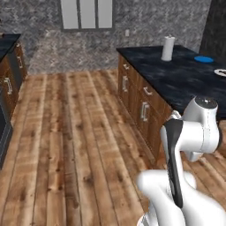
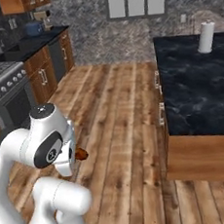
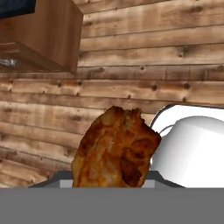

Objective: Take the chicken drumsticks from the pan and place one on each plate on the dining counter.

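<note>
My gripper [image 3: 114, 186] was pinched on a chicken drumstick [image 3: 117, 149], though my fingertips themselves were hidden behind the meat and cut off at the bottom of the hand view, so I could not make out where they pressed. In that view the drumstick stood up large and orange-brown, with the wooden floor [image 3: 175, 57] running behind it and a corner of a wooden cabinet [image 3: 41, 37] at the upper left. From the right base view only a small orange-brown end of the drumstick [image 2: 81, 155] poked out from behind my forearm, low and well short of the dining counter [image 2: 200, 90]; the rest of it and my fingers were covered by my own arm. In the left base view my arm hid the drumstick altogether. That same view showed the blue plate [image 1: 203, 59] lying flat on the far part of the dining counter [image 1: 176, 75], and only a sliver of the white plate [image 1: 220, 72], cut off by the right edge. A paper towel roll [image 1: 167, 47] stood upright on the counter near its far end, and the right base view showed it too [image 2: 205, 37]. The right base view also gave me a stove [image 2: 4, 91] at the left with a row of knobs, too small to read any marks. I could read no writing or labels anywhere.
</note>
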Tool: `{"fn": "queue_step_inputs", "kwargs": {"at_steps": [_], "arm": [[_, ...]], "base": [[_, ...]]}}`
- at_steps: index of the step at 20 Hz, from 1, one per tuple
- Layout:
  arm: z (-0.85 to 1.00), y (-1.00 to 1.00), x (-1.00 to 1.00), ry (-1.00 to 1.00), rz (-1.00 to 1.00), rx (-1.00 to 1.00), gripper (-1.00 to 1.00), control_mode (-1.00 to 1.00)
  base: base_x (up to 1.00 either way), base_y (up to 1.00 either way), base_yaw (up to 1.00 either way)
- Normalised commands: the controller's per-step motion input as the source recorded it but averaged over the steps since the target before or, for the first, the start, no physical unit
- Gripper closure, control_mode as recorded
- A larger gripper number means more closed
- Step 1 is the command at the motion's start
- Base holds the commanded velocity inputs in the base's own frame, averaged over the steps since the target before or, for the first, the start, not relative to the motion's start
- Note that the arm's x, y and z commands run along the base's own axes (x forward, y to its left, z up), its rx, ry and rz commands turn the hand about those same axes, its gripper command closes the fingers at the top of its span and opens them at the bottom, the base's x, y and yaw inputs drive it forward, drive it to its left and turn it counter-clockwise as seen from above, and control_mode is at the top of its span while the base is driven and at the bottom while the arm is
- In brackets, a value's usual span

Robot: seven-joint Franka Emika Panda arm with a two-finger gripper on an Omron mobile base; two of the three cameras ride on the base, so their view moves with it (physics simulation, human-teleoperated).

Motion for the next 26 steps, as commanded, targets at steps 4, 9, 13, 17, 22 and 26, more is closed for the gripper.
{"fn": "queue_step_inputs", "kwargs": {"at_steps": [4,9,13,17,22,26], "arm": [[0.0,0.0,0.0,0.0,0.0,0.0,1.0,1.0],[0.0,0.0,0.0,0.0,0.0,0.0,1.0,1.0],[0.0,0.0,0.0,0.0,0.0,0.0,1.0,1.0],[0.0,0.0,0.0,0.0,0.0,0.0,1.0,1.0],[0.0,0.0,0.0,0.0,0.0,0.0,1.0,1.0],[0.0,0.0,0.0,0.0,0.0,0.0,1.0,1.0]], "base": [[-0.57,-0.96,0.0],[-0.05,-1.0,-0.03],[0.03,-1.0,-0.06],[0.12,-1.0,-0.08],[0.17,-1.0,-0.08],[0.31,-1.0,-0.06]]}}
